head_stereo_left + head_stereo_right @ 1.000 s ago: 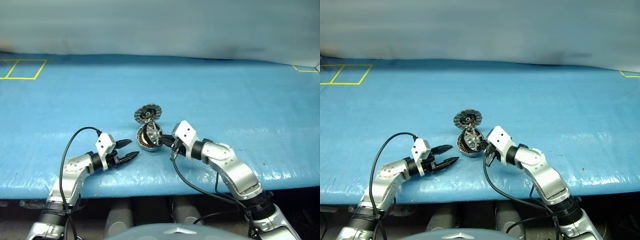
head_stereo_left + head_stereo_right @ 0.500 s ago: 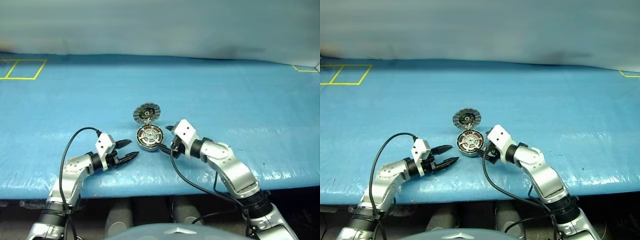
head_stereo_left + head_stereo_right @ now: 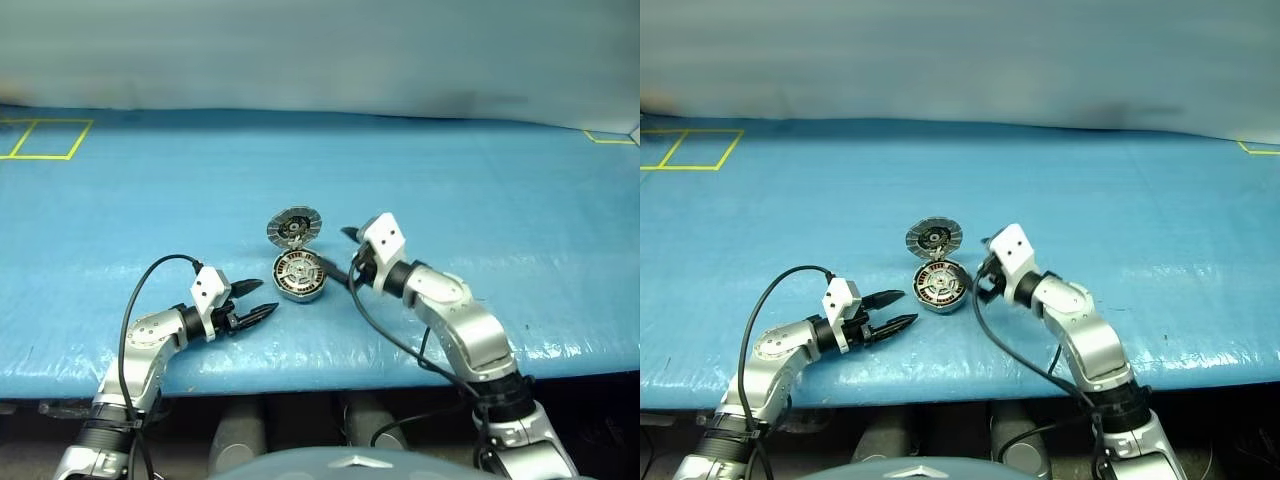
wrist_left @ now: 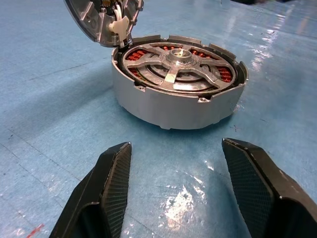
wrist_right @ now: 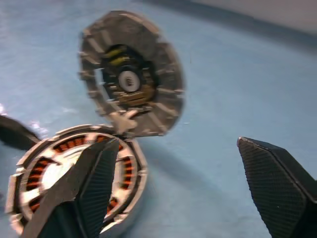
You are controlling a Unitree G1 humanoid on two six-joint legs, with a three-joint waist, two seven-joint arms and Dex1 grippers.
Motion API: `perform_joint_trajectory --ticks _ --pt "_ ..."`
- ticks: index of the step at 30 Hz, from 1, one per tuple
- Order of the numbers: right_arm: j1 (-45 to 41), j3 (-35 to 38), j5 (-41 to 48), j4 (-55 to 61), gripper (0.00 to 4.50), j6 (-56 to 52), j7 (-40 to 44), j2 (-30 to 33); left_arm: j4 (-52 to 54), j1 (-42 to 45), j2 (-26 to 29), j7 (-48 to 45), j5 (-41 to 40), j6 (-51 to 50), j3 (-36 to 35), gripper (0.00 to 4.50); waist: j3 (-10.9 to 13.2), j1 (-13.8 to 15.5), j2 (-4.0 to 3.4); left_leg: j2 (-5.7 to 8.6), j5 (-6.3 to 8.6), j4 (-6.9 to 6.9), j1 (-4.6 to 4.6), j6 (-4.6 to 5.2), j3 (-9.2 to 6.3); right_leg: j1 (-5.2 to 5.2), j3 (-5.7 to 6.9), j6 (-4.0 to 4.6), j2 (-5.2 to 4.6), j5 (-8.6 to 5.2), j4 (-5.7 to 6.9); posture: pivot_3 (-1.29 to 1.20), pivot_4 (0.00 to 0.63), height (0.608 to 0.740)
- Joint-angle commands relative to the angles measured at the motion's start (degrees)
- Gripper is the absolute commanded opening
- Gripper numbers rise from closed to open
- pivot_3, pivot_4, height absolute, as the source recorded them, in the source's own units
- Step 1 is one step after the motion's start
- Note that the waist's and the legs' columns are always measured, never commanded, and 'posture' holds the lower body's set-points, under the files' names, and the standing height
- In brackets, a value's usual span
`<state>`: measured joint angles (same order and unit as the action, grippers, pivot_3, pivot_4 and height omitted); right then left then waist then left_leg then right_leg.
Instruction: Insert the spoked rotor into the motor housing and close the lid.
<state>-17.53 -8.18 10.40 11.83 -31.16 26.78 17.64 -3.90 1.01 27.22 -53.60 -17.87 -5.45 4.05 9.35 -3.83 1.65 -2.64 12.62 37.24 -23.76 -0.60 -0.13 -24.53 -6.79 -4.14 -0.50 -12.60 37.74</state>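
Observation:
The motor housing (image 3: 298, 276) lies flat on the blue table, its copper windings showing around the rim. The spoked rotor (image 4: 176, 67) sits inside it, with the silver spokes across the windings. The lid (image 3: 294, 227) stands tilted up at the housing's far edge, its ribbed face with the dark centre toward me. My right gripper (image 3: 338, 252) is open just right of the housing and lid, holding nothing; in the right wrist view the lid (image 5: 131, 74) lies ahead of its fingers. My left gripper (image 3: 252, 301) is open on the near left, pointing at the housing (image 4: 178, 99) and apart from it.
Blue sheeting covers the table (image 3: 480, 190), whose front edge runs just below both arms. Yellow tape squares (image 3: 45, 138) mark the far left corner, and a small yellow mark (image 3: 610, 138) the far right. A pale wall rises behind the table.
The right gripper opened and let go of the rotor, which dropped from tilted to flat. It then moved away from me, up beside the lid. The left arm stayed still.

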Motion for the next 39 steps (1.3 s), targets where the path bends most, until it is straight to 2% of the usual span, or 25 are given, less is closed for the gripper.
perform_joint_trajectory --ticks 1,5,9,14,20,26,39 --pt "-5.9 1.9 -1.7 -6.0 2.86 2.9 -2.3 -0.9 2.5 -0.1 0.0 0.2 -0.1 0.8 -0.5 3.17 0.0 -0.1 -0.01 0.0 0.0 -0.01 0.0 0.0 0.0 -0.01 0.0 0.0 0.01 0.0 0.01 0.0 0.15 0.74" --pt "-15.0 1.7 -1.3 -17.4 1.58 6.5 -0.9 -4.6 2.3 -0.1 0.0 0.3 -0.2 0.9 -0.9 3.17 0.0 -0.5 -0.03 -0.03 0.0 -0.13 0.02 0.0 -0.01 -0.04 0.0 0.02 0.07 0.0 0.01 0.0 0.15 0.74" --pt "-23.1 1.9 1.1 -26.3 1.58 7.9 2.6 -10.0 2.5 -0.1 -0.2 0.8 -0.1 1.2 -1.1 3.17 0.0 -0.8 -0.04 -0.05 0.0 -0.18 0.01 0.01 -0.03 -0.05 0.0 -0.01 0.1 0.03 0.03 0.0 0.15 0.74" --pt "-24.1 0.0 4.9 -22.7 0.05 4.3 8.8 -12.7 3.4 -1.2 0.0 1.5 -0.3 1.4 -1.7 3.17 0.0 -0.6 -0.05 -0.03 0.03 -0.21 -0.07 0.02 -0.14 -0.03 0.1 0.0 0.07 0.21 0.02 0.0 0.15 0.74" --pt "-16.4 -3.2 5.4 -11.0 0.05 -2.3 11.4 -7.5 3.9 -2.4 0.2 2.2 -0.5 1.5 -2.6 3.17 0.0 -0.2 -0.05 0.01 0.04 -0.2 -0.09 0.02 -0.17 -0.03 0.16 0.28 0.0 -0.01 0.02 0.0 0.15 0.74" --pt "-6.4 -4.4 7.1 -0.1 0.05 -8.6 10.6 -3.8 2.8 -2.1 0.6 2.6 -0.9 1.6 -4.2 3.17 0.0 -0.4 -0.06 -0.02 0.03 -0.17 -0.02 0.0 -0.13 -0.03 0.15 0.1 0.02 -0.18 0.09 0.0 0.15 0.74" --pt "1.7 -11.5 3.1 -0.4 0.05 -8.7 5.4 -5.4 3.8 -0.2 -0.5 2.9 -4.4 0.1 -7.0 3.17 0.0 -0.5 -0.01 -0.02 0.03 -0.17 0.02 -0.01 -0.13 0.0 0.15 0.09 0.03 -0.18 0.08 0.0 0.15 0.74"
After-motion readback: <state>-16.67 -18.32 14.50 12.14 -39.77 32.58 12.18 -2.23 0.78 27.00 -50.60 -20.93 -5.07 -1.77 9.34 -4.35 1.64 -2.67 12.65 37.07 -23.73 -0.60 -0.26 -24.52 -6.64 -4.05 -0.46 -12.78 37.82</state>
